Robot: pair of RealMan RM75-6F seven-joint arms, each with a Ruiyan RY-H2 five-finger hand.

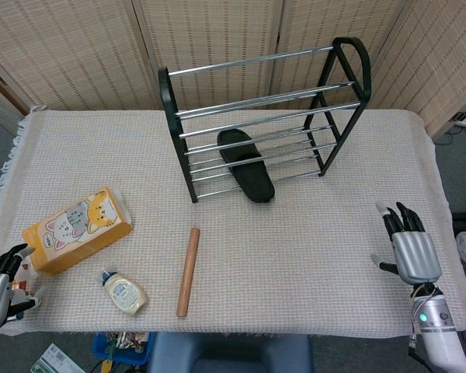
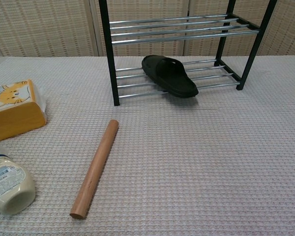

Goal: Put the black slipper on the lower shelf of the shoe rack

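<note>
The black slipper [image 1: 247,166] [image 2: 169,75] lies across the bars of the lower shelf of the black shoe rack [image 1: 264,116] [image 2: 182,34], its front end sticking out past the front bar. My right hand [image 1: 407,247] hovers near the table's right front edge, far from the rack, fingers spread and holding nothing. At the bottom left corner, off the table's front edge, my left hand [image 1: 0,286] also holds nothing, fingers apart. Neither hand shows in the chest view.
A wooden rolling pin [image 1: 188,271] [image 2: 94,167] lies in front of the rack. An orange cat-print box [image 1: 76,230] [image 2: 12,110] and a small white bottle [image 1: 124,291] [image 2: 7,182] sit at the front left. A woven screen stands behind the table.
</note>
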